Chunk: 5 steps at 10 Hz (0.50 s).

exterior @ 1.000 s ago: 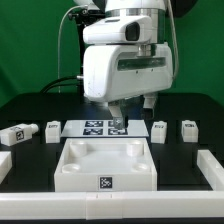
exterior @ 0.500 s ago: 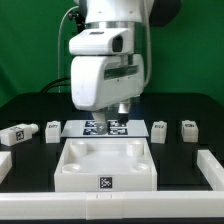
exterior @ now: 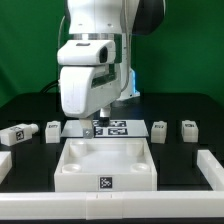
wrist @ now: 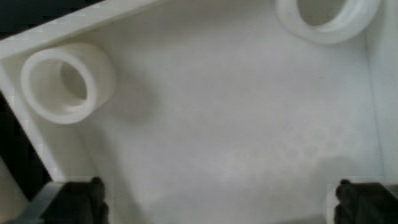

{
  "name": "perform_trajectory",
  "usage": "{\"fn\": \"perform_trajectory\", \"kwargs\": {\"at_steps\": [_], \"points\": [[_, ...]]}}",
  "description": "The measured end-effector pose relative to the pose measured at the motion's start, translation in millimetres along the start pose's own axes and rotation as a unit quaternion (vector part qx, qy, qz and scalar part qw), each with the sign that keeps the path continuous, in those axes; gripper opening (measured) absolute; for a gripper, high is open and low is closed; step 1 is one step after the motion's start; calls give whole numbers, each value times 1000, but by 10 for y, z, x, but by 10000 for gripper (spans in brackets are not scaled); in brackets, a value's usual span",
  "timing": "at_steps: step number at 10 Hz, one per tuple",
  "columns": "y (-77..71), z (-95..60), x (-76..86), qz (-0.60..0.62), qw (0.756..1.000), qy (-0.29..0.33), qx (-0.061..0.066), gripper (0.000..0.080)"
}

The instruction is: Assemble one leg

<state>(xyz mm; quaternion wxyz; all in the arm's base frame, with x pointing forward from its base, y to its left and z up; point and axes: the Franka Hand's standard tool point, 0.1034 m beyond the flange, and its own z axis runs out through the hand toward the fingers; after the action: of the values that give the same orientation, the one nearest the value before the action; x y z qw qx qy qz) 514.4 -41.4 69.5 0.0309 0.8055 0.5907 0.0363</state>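
Observation:
Several legs lie on the black table, each a small white peg with a tag. Two are at the exterior view's left [exterior: 18, 132] [exterior: 52, 130] and two at its right [exterior: 159, 129] [exterior: 189, 128]. My gripper [exterior: 97, 124] hangs low over the back left part of the large white recessed piece [exterior: 107, 165]. It touches no leg. In the wrist view the gripper [wrist: 221, 205] is open and empty, with its dark fingertips [wrist: 75, 205] wide apart. Below them is the white recessed piece [wrist: 214, 120] with two round holes.
The marker board [exterior: 115, 127] lies behind the recessed piece, partly hidden by the hand. White frame pieces lie at the front left [exterior: 4, 162] and front right [exterior: 210, 168] of the table.
The arm has moved steadily toward the exterior view's left, from over the marker board's right part to its left part. The parts on the table have not moved.

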Motion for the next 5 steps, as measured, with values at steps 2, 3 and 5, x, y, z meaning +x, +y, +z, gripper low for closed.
{"fn": "perform_trajectory", "kwargs": {"at_steps": [2,3,5], "points": [[-13,13,-15,-18,1000,-1,0,650],[-88,54,-74,-61,998,0,0,650],[-365,68,-129,-92,996,-5,14,650]]}}
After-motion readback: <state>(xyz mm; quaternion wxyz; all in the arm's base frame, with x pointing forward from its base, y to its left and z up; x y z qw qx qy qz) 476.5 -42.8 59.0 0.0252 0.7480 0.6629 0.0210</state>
